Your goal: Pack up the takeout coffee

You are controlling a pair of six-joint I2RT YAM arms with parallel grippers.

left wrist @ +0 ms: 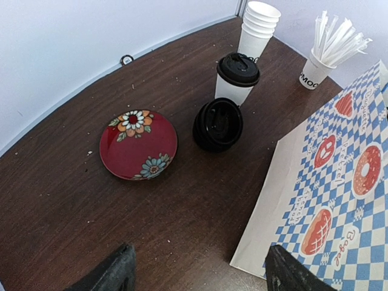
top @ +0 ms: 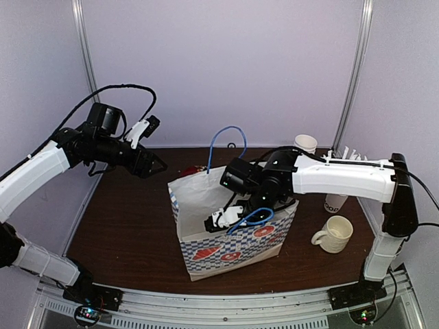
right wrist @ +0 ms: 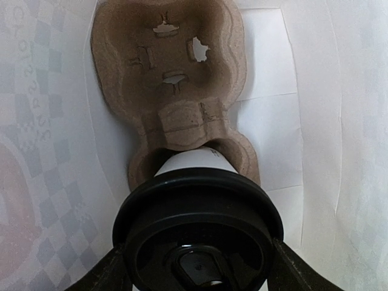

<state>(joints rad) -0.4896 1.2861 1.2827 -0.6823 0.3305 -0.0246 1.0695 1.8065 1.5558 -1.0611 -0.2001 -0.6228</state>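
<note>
Inside the paper bag [top: 206, 195], the brown pulp carrier [right wrist: 170, 66] lies on the bottom. A white takeout coffee cup [right wrist: 195, 160] with a black dome lid [right wrist: 197, 224] stands in the carrier's near well, and the far well is empty. My right gripper [right wrist: 197, 273] reaches down into the bag [right wrist: 339, 121], its fingers [right wrist: 103, 273] pressed against both sides of that lid. A second lidded cup [left wrist: 237, 77] stands on the table behind the bag [left wrist: 327, 200]. My left gripper [left wrist: 203, 279] hangs open and empty above the table, left of the bag.
A red flowered plate [left wrist: 138, 144] lies on the table. Beside the second cup are a pile of black lids [left wrist: 217, 124], a stack of lidless white cups [left wrist: 257, 27] and a cup of straws [left wrist: 327, 51]. A cream mug [top: 334, 234] stands right of the bag.
</note>
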